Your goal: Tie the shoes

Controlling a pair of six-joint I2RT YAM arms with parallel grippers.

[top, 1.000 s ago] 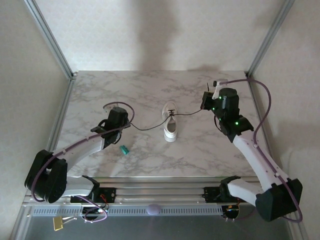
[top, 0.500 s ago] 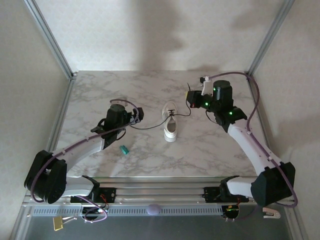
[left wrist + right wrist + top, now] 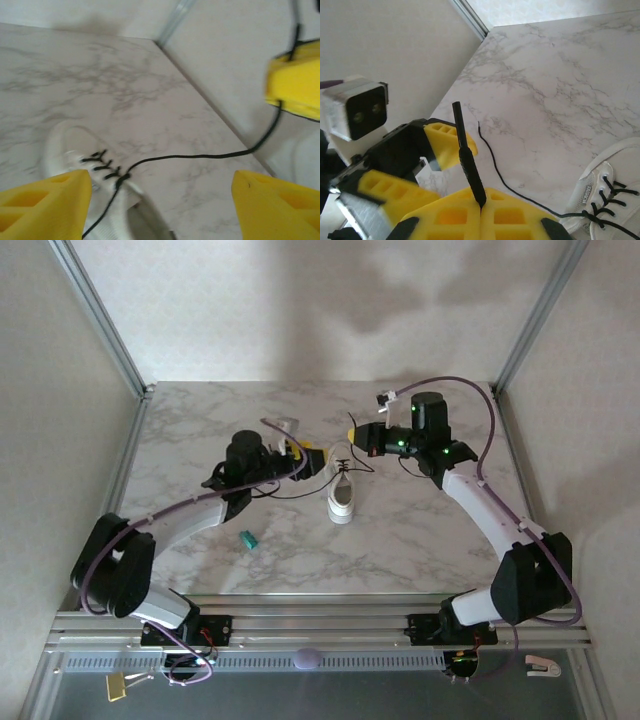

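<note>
Your left gripper (image 3: 160, 200) has just released its lace end and now stands wide, with the small white low-top sneaker (image 3: 342, 495) just ahead of it. Your right gripper (image 3: 481, 206) still pinches the thin black lace (image 3: 468, 155). I judge that a first simple knot is formed.

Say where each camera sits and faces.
Top external: above and behind the robot, looking down on the left arm, right arm and small white low-top sneaker.
Left wrist: on the left arm, facing the sneaker past the open left gripper.
Right wrist: right arm, facing the left gripper; right gripper shut on a thin black lace.
All three share the sneaker.
</note>
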